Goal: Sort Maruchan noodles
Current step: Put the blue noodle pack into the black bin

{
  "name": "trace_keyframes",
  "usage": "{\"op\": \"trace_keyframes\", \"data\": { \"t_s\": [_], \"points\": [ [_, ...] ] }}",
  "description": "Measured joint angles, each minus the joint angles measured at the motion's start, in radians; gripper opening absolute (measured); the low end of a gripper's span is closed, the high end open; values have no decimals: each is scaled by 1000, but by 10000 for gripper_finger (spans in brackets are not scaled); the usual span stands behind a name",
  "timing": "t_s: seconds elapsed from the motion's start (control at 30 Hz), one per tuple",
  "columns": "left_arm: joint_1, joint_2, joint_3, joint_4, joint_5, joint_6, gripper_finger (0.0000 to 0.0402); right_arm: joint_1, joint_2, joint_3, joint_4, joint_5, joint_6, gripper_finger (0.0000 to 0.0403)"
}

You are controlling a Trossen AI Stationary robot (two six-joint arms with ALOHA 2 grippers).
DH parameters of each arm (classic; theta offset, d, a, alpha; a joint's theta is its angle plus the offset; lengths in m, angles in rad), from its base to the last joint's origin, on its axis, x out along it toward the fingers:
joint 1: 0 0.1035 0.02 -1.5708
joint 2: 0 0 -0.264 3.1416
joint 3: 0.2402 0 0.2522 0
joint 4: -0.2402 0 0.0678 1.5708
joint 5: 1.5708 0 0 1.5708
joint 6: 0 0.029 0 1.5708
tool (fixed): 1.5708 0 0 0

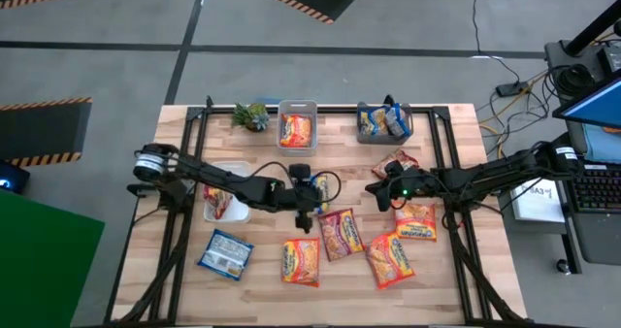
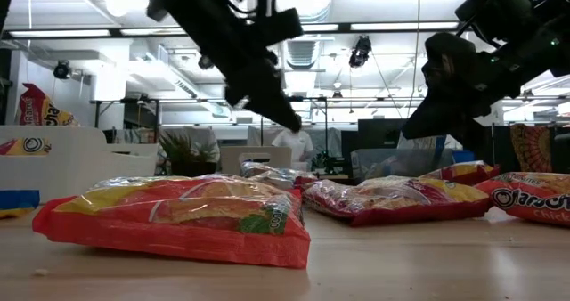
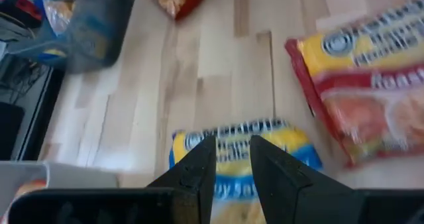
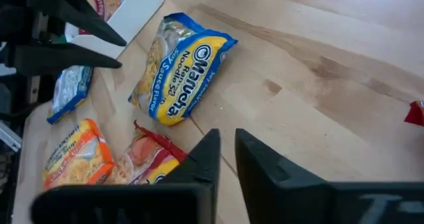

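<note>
We see a blue and yellow noodle packet [image 4: 180, 67] with dark blue lettering on the pale wooden table [image 1: 456, 279], an orange-yellow packet [image 1: 301, 261] (red edged), a red-pink packet [image 1: 341, 234] beside it, a blue and white one [image 1: 226, 252], and a green plant [image 1: 252, 115].

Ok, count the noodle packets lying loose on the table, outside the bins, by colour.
Blue crinkly plastic packets: 2
Orange-to-red crinkly plastic packets: 5
Total loose: 7
</note>
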Motion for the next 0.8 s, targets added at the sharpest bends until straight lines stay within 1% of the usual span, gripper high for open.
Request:
{"op": "trace_keyframes", "data": {
  "t_s": [0.13, 0.3, 0.4, 0.47, 0.63, 0.7, 0.8],
  "points": [
    [0, -71, -27, -135, 6, -14, 78, 0, 7, 0, 34, 1, 16, 94],
    [4, -129, -65, -294, 17, -106, 77, 0, 54, 0, 144, 29, 16, 157],
    [6, -130, -97, -269, 22, -142, 77, 0, 113, 2, 223, 36, 16, 187],
    [6, -121, -127, -214, 51, -150, 77, 0, 166, 26, 246, 45, 15, 204],
    [6, -86, -173, -87, 72, -159, 77, -13, 317, 133, 246, 52, -30, 231],
    [6, -74, -175, -77, 72, -170, 77, -24, 376, 186, 239, 51, -37, 238],
    [6, -51, -177, -65, 72, -194, 77, -48, 445, 256, 174, 43, -37, 245]
  ]
}}
